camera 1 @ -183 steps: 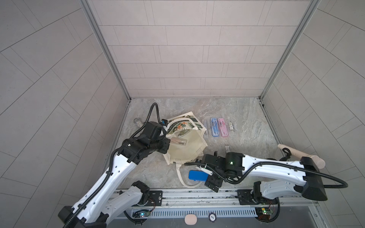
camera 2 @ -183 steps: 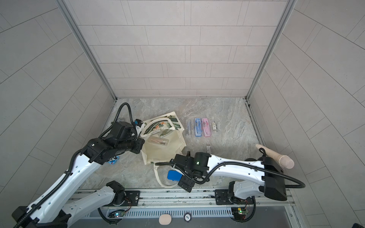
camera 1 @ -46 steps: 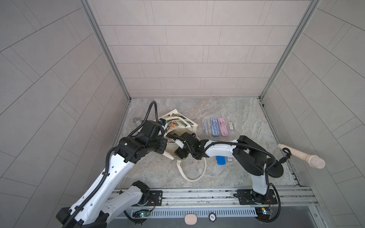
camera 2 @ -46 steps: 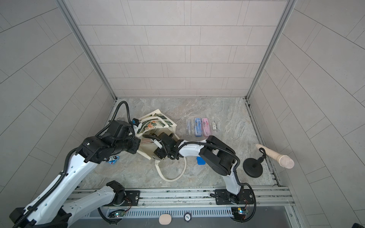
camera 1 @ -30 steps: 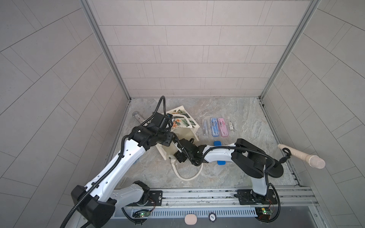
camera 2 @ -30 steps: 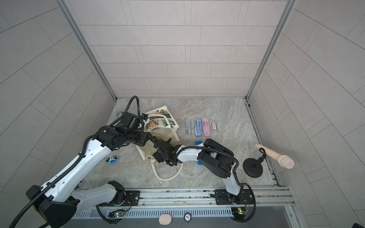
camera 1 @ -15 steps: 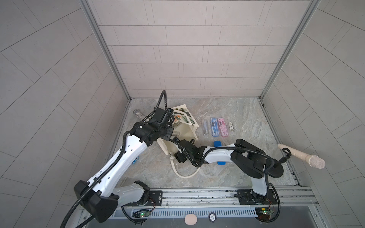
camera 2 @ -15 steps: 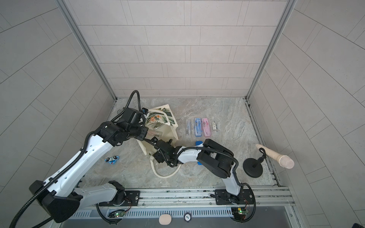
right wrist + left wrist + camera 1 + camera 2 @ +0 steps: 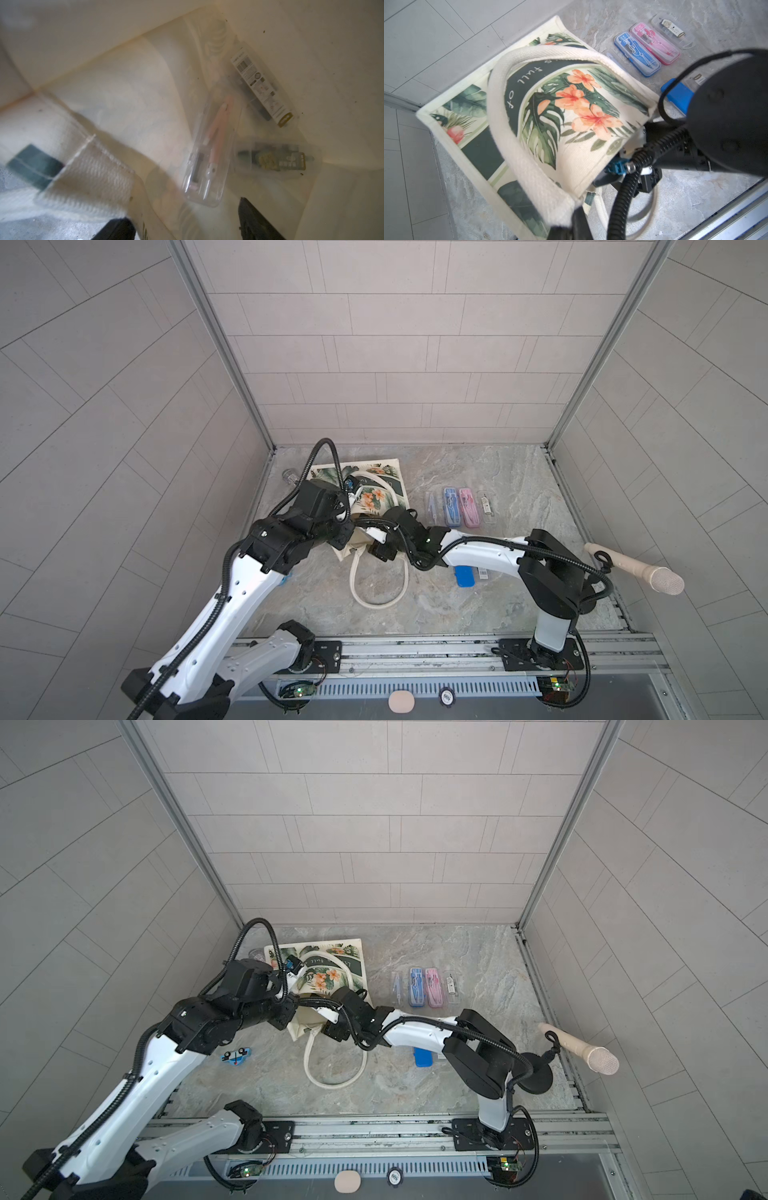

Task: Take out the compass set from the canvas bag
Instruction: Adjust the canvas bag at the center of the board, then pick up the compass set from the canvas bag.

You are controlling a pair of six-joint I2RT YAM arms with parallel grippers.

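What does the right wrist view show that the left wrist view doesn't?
Only the right wrist: inside the canvas bag, a clear case with a pink compass, a white-labelled pack and a dark pack. Only the left wrist: its orange-flower print, a blue case and a pink case on the table, the right arm reaching in. Both: the bag's cream handle webbing.

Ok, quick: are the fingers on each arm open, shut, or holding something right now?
Left gripper: shut on the rim of the canvas bag.
Right gripper: open inside the bag, holding nothing.
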